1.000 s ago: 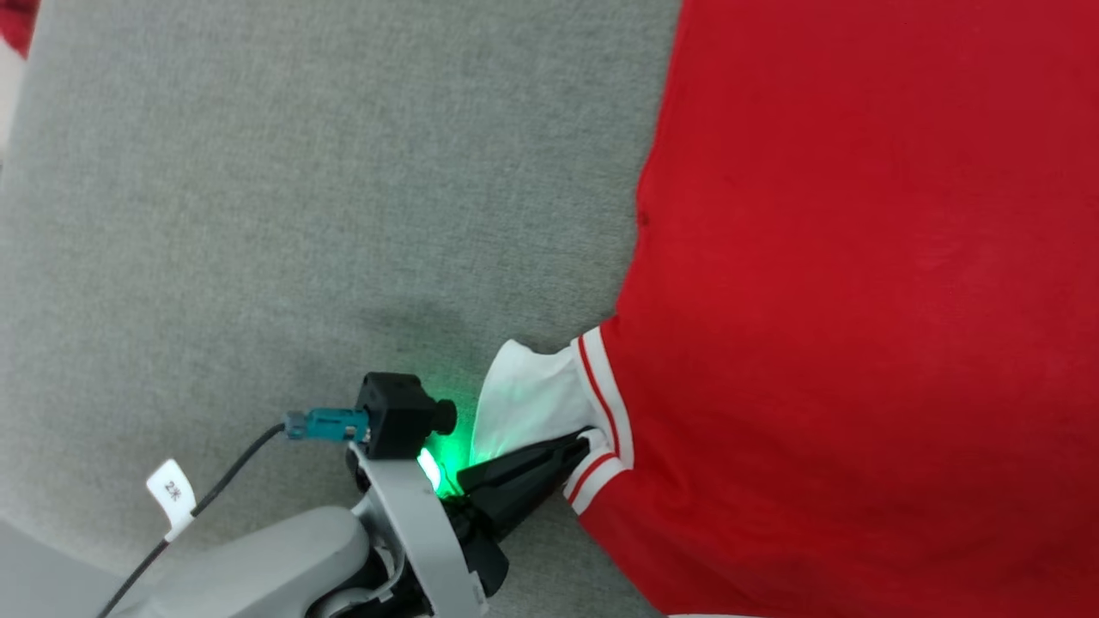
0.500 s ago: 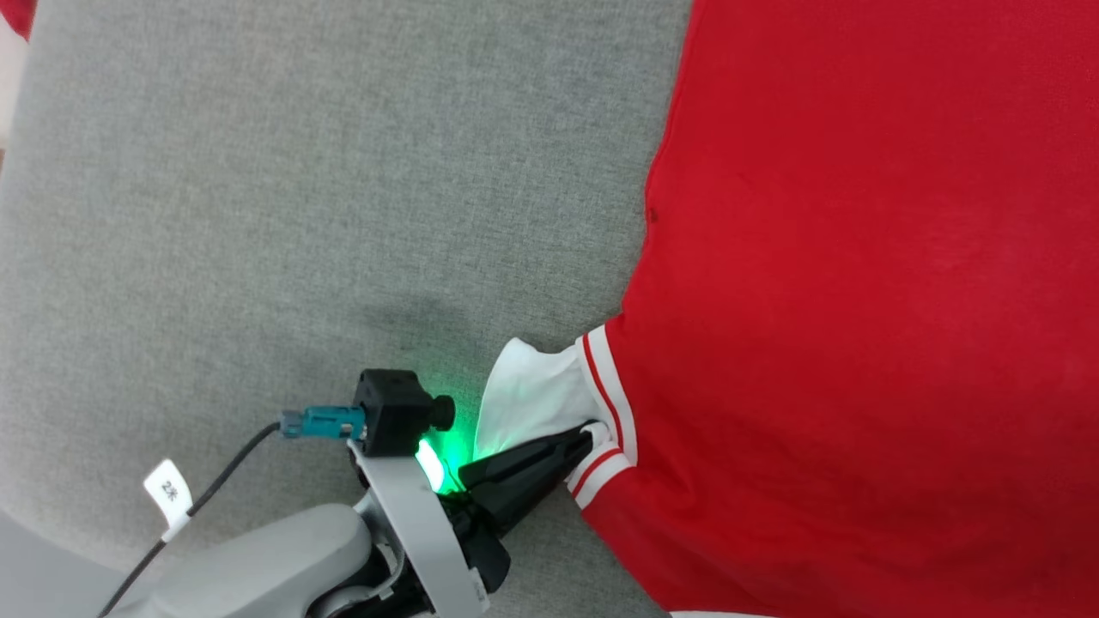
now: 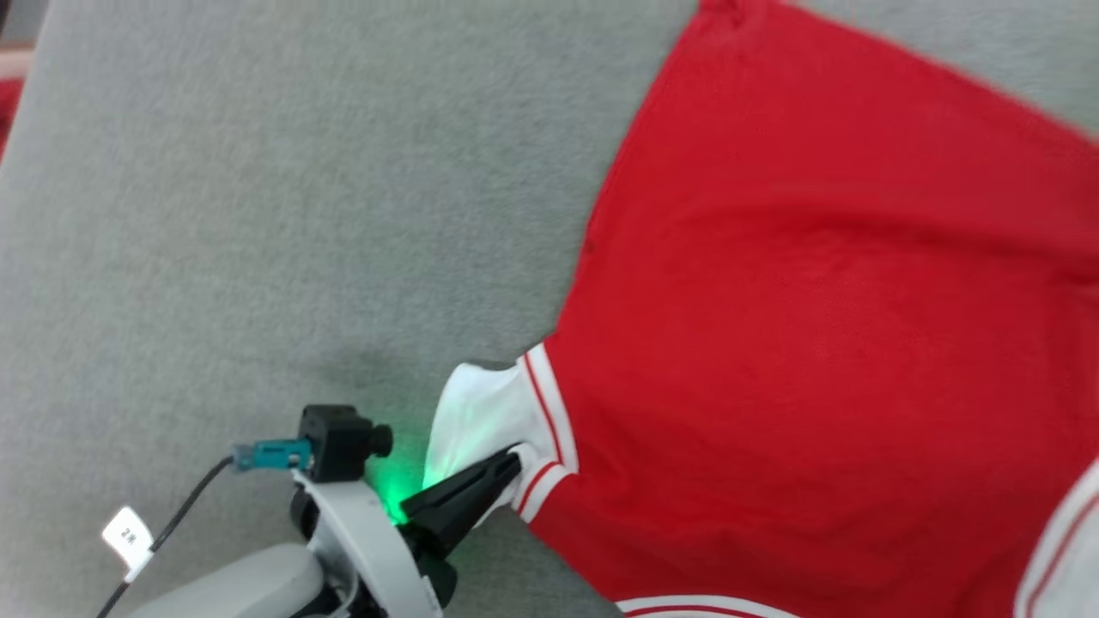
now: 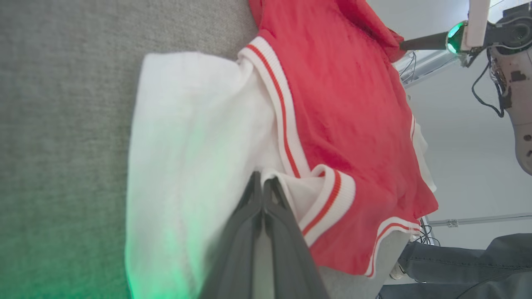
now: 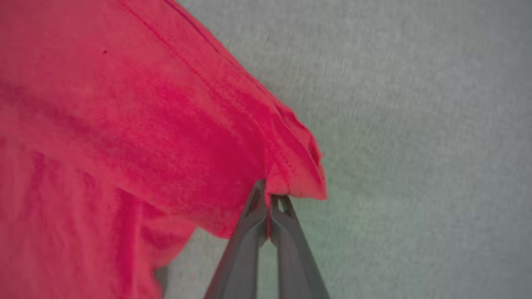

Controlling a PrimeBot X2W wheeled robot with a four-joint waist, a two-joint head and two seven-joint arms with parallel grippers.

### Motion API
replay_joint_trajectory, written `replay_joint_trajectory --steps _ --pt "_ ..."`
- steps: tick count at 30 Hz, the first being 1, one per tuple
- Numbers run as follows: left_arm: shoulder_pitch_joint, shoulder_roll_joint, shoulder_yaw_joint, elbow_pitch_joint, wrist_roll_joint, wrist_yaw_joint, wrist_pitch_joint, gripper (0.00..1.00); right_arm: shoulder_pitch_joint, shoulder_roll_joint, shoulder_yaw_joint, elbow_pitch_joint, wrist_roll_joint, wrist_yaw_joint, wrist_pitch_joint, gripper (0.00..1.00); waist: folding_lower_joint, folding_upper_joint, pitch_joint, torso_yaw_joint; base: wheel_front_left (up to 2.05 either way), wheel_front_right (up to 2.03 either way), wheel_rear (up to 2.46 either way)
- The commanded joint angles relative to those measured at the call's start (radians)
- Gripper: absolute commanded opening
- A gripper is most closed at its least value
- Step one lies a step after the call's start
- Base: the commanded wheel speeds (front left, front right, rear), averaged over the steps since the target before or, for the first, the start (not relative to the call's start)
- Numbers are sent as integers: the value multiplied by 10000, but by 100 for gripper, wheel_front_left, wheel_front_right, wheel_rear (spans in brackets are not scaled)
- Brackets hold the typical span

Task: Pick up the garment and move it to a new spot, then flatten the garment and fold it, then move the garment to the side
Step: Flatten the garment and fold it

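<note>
The garment [image 3: 816,343], a red shirt with its number out of sight, lies spread on a grey cloth surface [image 3: 258,215]. Its white sleeve [image 3: 472,421] with red-striped trim points left. My left gripper [image 3: 513,459] is shut on that sleeve next to the trim, and the left wrist view shows the same pinch, left gripper [image 4: 262,182] on the white cloth [image 4: 187,166]. My right gripper [image 5: 269,193] is shut on a red hem corner [image 5: 299,174], raised slightly off the surface. The left wrist view has it far off, right gripper [image 4: 403,43], at the shirt's far end.
Grey cloth surface stretches left of the shirt. A cable with a white tag [image 3: 127,534] trails from my left wrist. A sliver of red cloth [image 3: 4,112] shows at the far left edge. A person's legs in jeans [image 4: 457,257] stand beyond the surface's edge.
The head camera has shifted, bringing the shirt's far hem into view. That hem now runs slanted and blurred. My left gripper has kept its pinch on the sleeve.
</note>
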Motion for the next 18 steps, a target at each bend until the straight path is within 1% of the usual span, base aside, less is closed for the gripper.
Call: replay_joint_trajectory --steps 1,5,7,10,13,15,18 --pt "271 182 66 265 -33 115 26 0 783 -160 -45 -456 361 -11 209 0 0 0 -912 -899 0 0 0" --pt "615 283 379 198 -31 88 21 0 3027 -473 -518 -2197 1192 -11 818 0 0 0 -1209 -1310 0 0 0" --pt "743 340 497 109 37 84 19 0 4161 -369 -890 -3018 1376 -11 974 0 0 0 -1257 -1489 0 0 0" --pt "830 400 554 8 123 81 20 0 5799 -20 -1453 -4073 1448 -11 1166 0 0 0 -1266 -1631 0 0 0" --pt "864 488 639 -43 182 82 19 0 7217 503 -1873 -4992 1294 -11 1375 0 0 0 -1224 -1729 0 0 0" --pt "874 546 696 -82 204 82 17 0 7982 882 -2012 -5488 1234 -11 1504 0 0 0 -1167 -1778 0 0 0" --pt "888 563 744 -129 254 82 18 0 8741 1348 -1977 -5879 1061 -11 1502 0 0 0 -1059 -1810 0 0 0"
